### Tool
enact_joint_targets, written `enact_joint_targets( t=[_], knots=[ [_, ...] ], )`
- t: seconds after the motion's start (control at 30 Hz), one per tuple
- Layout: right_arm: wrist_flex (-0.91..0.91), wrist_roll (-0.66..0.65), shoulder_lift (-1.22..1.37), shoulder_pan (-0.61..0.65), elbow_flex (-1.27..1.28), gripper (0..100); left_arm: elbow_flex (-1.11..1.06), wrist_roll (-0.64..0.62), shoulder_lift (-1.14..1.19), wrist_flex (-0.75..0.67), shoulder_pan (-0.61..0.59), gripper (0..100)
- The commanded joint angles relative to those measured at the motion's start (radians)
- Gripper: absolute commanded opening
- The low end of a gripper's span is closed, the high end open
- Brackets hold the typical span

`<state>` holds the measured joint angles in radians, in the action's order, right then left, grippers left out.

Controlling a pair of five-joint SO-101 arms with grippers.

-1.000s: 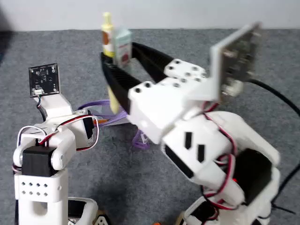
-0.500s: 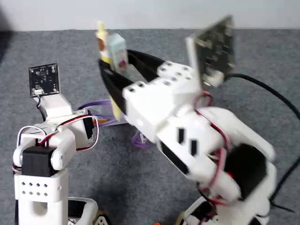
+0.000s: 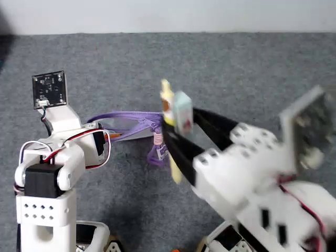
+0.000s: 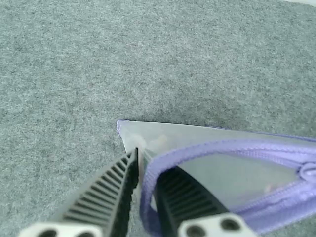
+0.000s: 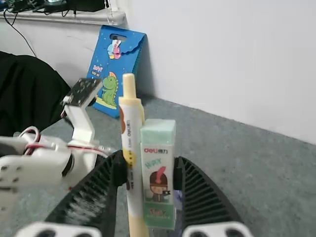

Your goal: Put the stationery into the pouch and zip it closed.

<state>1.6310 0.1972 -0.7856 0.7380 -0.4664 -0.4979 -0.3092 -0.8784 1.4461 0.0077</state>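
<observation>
A grey, felt-like counter (image 3: 247, 63) with a coarse, evenly lit surface. A plain white wall (image 3: 168, 16) runs along its far edge. From the right wrist view, 1 blue paper gift bag (image 5: 113, 64) printed with a cartoon dinosaur leans against that wall. Black fabric (image 5: 24, 94) lies beside it, and dark cables (image 5: 44, 7) sit on a white ledge above.
</observation>
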Motion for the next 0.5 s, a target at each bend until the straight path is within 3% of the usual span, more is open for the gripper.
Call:
enact_joint_targets(
  t=[0.0,0.27,0.47],
  knots=[
    [0.073,0.005,-0.035,-0.015,-0.003,0.8,0.010,0.006,-0.005,-0.009,0.009,1],
    [0.159,-0.011,-0.154,-0.015,0.071,0.8,0.010,0.006,-0.006,-0.006,0.009,1],
    [0.128,-0.137,-0.400,-0.015,0.333,0.8,0.010,0.006,-0.006,-0.006,0.006,1]
  ],
)
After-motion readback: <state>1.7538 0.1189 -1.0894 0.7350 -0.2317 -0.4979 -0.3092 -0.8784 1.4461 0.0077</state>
